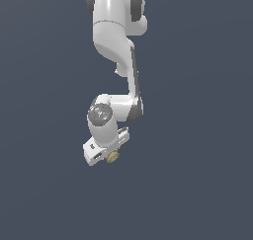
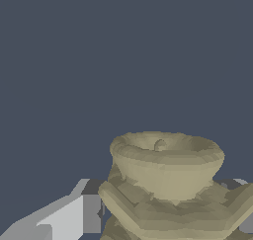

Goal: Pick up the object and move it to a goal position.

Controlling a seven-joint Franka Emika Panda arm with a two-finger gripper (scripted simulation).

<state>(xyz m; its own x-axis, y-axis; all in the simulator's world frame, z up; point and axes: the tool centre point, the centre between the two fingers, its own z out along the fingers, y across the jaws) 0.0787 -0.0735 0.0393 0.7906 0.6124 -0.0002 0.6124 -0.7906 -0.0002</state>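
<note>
Apparently clamped between the fingers of the white gripper [image 1: 109, 155], the small tan ridged object [image 1: 113, 157] sat near the scene's middle, looking light and rigid, its stacked grooves [image 2: 173, 209] probably giving the surest purchase.

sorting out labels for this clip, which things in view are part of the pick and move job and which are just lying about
Part of the job:
- the object, tan-yellow and ridged, sitting between the fingers
- the hand, white, closed around the object

Just lying about:
- nothing else shows in either view; only a plain dark grey backdrop, with no goal marker visible
</note>
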